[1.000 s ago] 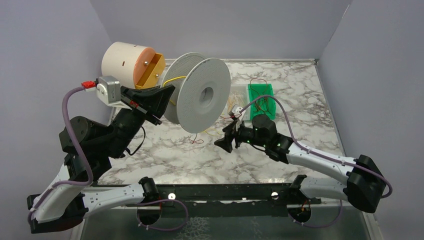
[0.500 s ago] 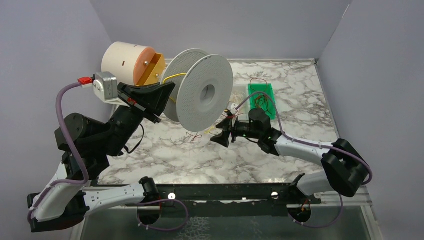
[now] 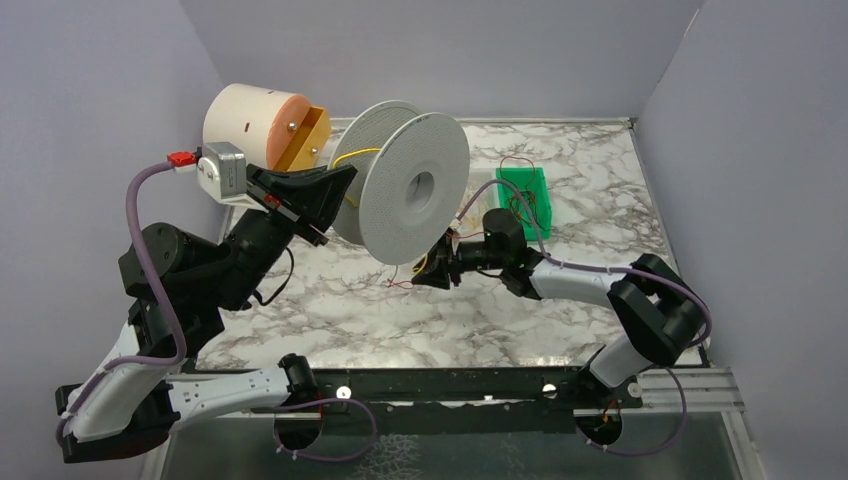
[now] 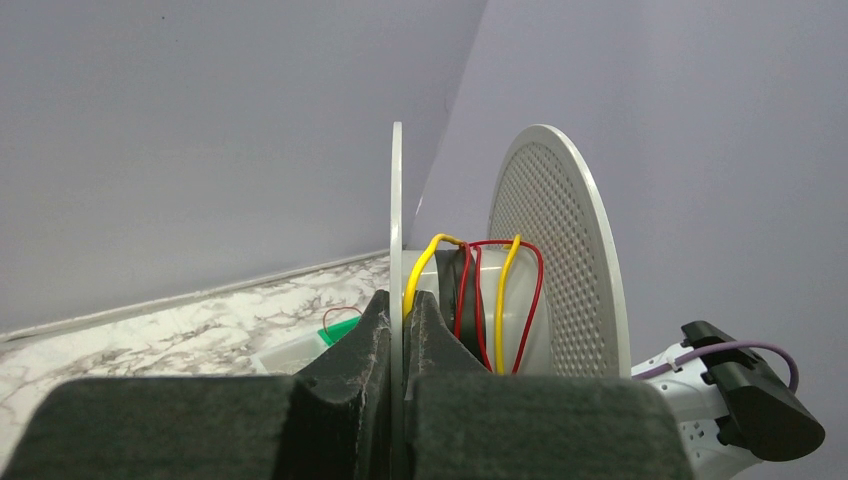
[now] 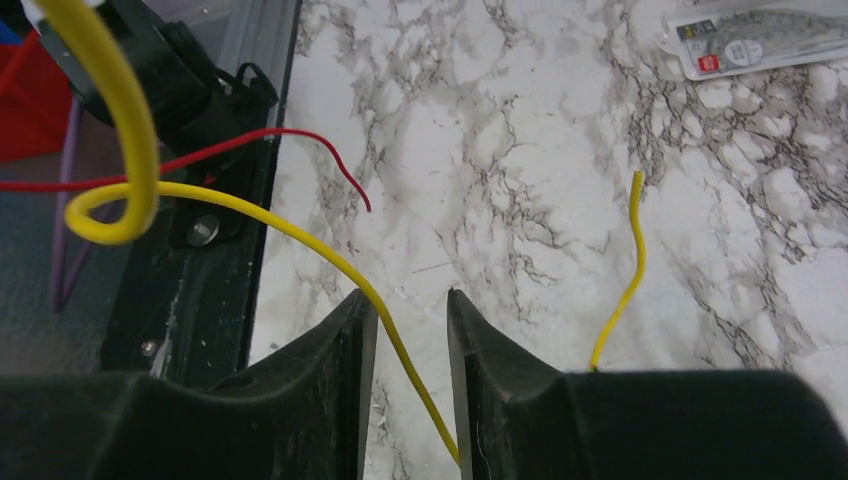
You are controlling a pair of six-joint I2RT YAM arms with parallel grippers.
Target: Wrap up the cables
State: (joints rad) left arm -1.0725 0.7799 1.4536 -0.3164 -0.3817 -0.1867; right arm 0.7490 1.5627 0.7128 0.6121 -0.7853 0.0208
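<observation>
A white spool (image 3: 415,190) with a perforated flange (image 4: 560,260) is held up off the table. My left gripper (image 3: 335,185) is shut on the spool's thin rear flange (image 4: 397,200); in the left wrist view the gripper (image 4: 400,305) clamps that disc edge-on. Yellow cable (image 4: 507,300) and red cable (image 4: 535,300) loop over the hub. Below the spool, my right gripper (image 3: 425,272) is low over the table. In its wrist view that gripper (image 5: 412,300) is open, with a yellow cable (image 5: 300,240) running loose between the fingers. A red cable (image 5: 250,145) and a second yellow cable (image 5: 625,280) lie nearby.
A cream cylinder with an orange face (image 3: 255,125) and a yellow bracket (image 3: 305,140) stand at the back left. A green tray (image 3: 523,195) with thin wires sits right of the spool. A clear packet (image 5: 760,40) lies on the marble. A black rail (image 3: 450,385) borders the near edge.
My right arm has swung left, bringing its gripper under the spool's lower edge. The left arm and the spool have shifted slightly right.
</observation>
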